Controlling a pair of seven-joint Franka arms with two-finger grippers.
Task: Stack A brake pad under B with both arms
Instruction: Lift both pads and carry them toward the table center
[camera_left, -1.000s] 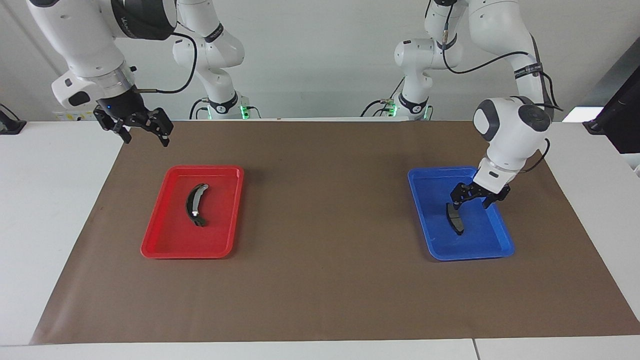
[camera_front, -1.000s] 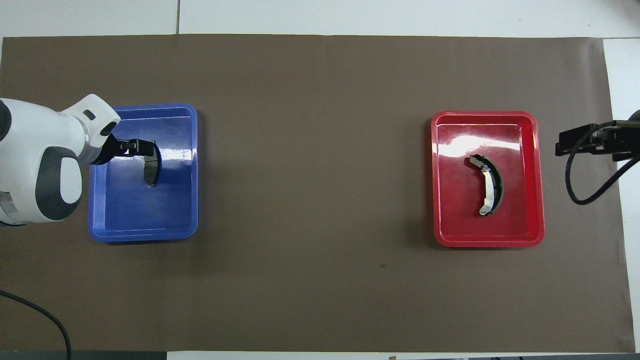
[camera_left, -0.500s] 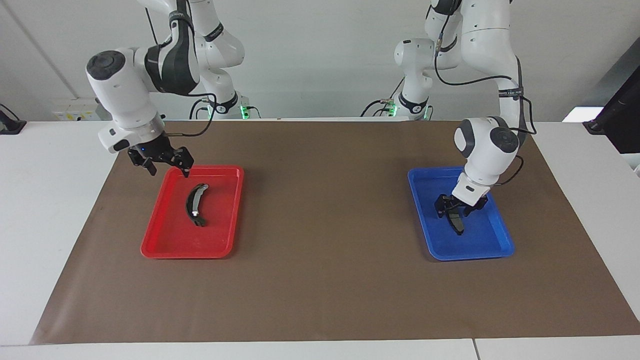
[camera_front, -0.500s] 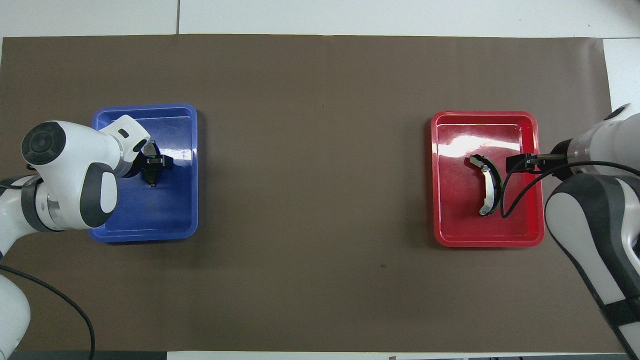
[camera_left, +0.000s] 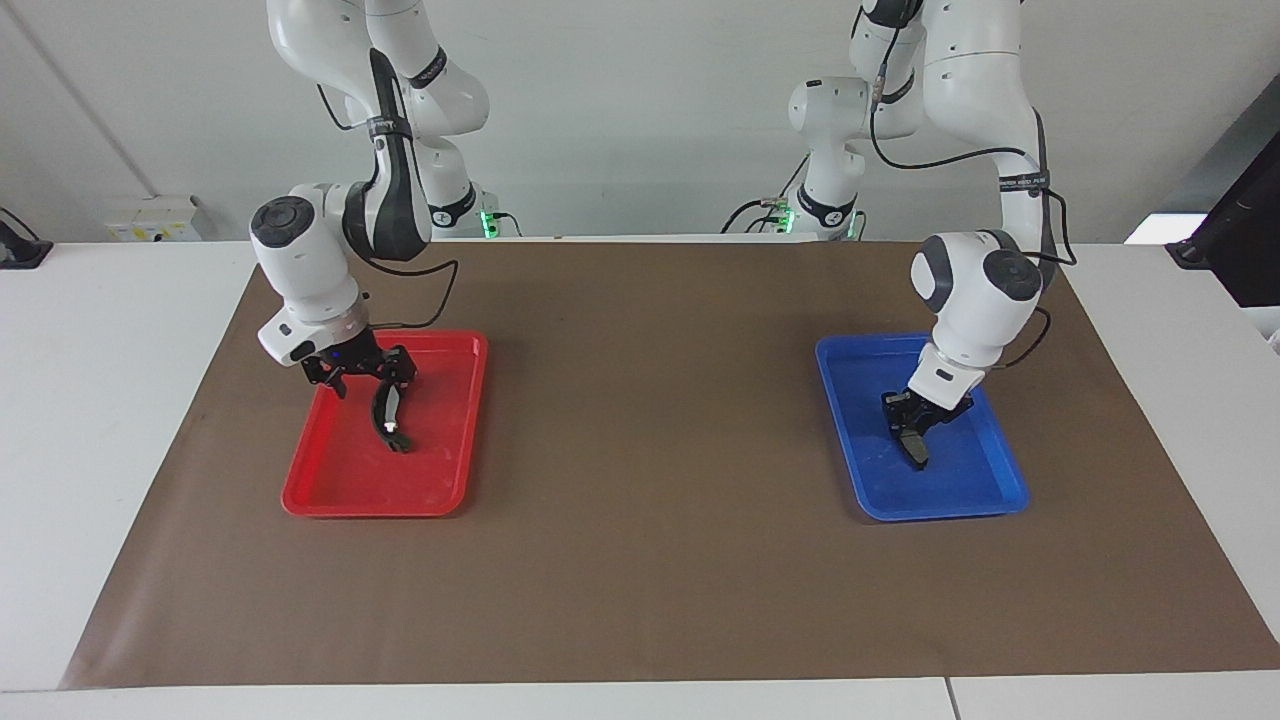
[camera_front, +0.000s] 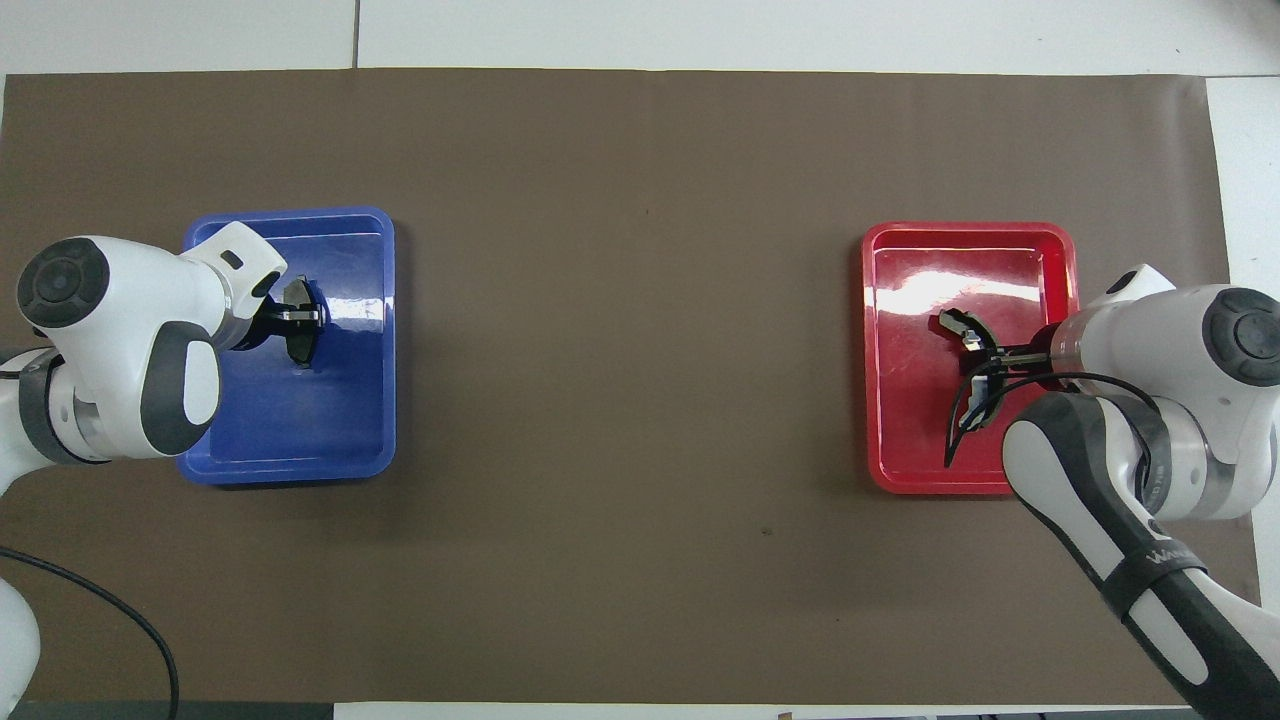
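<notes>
Descent at both ends within the last second.

Left gripper (camera_left: 917, 425): came down from above into blue tray (camera_left: 985, 495). Drew fingers in from a wide spread to a narrow pinch, clamped on A brake pad (camera_left: 915, 452). Pad directly beneath the fingertips, resting on the tray floor, not lifted. Judged as a grasp just made, with lifting next.

Right gripper (camera_left: 372, 380): came almost straight down from high above red tray (camera_left: 330, 495), then sank low over B (camera_left: 388, 420). Fingers apart, astride the middle of B. Rest of the curved shoe stretched out past the fingertips, flat in the tray. Not closed, so no hold on B.

Meant both pickups close to done, left ahead of right. Stacking itself not begun: A brake pad and B well apart in separate trays. Called for setting A brake pad down first, then laying B on top.
</notes>
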